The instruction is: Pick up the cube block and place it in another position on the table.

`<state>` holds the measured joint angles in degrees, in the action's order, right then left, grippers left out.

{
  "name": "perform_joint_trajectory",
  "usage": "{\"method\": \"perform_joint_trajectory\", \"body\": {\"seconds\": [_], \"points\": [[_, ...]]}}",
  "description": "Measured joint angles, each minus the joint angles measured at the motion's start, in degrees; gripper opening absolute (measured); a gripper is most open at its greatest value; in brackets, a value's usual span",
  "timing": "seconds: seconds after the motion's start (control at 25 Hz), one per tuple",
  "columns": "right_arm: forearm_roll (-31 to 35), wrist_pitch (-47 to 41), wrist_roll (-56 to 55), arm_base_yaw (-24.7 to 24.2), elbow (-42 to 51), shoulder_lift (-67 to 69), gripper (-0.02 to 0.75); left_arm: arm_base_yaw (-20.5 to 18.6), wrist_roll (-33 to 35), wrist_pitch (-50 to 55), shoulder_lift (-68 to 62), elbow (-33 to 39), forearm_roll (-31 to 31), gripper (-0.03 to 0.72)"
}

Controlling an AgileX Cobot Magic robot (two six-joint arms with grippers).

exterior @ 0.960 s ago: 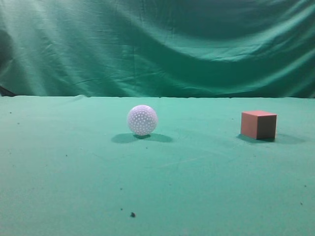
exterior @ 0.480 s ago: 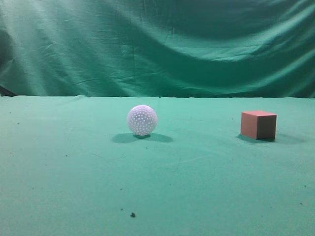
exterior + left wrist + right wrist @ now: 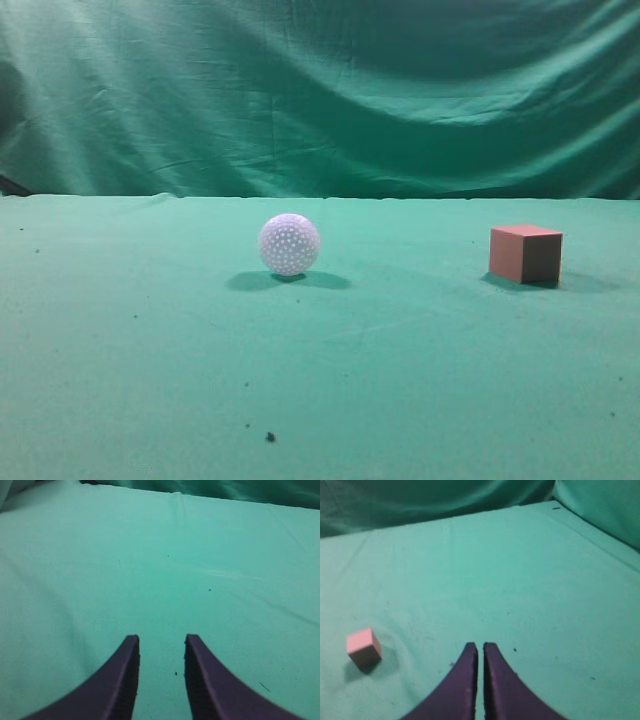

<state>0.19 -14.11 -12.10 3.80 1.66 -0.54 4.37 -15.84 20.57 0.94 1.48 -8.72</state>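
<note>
Right pincer (image 3: 480, 652) hangs closed and empty, cube (image 3: 364, 648) untouched off to its left, so next it must open and reach over.

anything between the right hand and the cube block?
Nothing: in the right wrist view only bare green table separates the right hand from the cube block.

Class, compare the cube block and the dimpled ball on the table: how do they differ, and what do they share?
The cube block is salmon-red with flat plain faces; the pale pink-lilac ball is round and covered in dimples. The cube sits to the right, the ball near the middle. The ball looks slightly larger. Both rest untouched on the green table, apart from each other.
</note>
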Motion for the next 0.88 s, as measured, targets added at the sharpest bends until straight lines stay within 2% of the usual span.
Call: {"method": "perform_joint_trajectory", "body": {"seconds": [0.16, 0.24, 0.44, 0.6, 0.76, 0.88], "points": [[1.07, 16.57, 0.25, 0.00, -0.01, 0.00, 0.000, 0.00, 0.00, 0.00, 0.00, 0.00, 0.00, 0.262], [1.07, 18.59, 0.55, 0.00, -0.71, -0.09, 0.000, 0.00, 0.00, 0.00, 0.00, 0.00, 0.00, 0.262], [0.63, 4.29, 4.67, 0.00, -12.89, 5.33, 0.000, 0.00, 0.00, 0.00, 0.00, 0.00, 0.00, 0.262], [4.65, -7.83, 4.77, 0.00, -21.85, 14.69, 0.000, 0.00, 0.00, 0.00, 0.00, 0.00, 0.00, 0.262], [6.79, -13.52, 5.23, 0.00, -23.24, 22.03, 0.000, 0.00, 0.00, 0.00, 0.00, 0.00, 0.00, 0.262], [9.90, -17.27, 10.90, 0.11, -24.35, 26.83, 0.000, 0.00, 0.00, 0.00, 0.00, 0.00, 0.00, 0.262]]}}
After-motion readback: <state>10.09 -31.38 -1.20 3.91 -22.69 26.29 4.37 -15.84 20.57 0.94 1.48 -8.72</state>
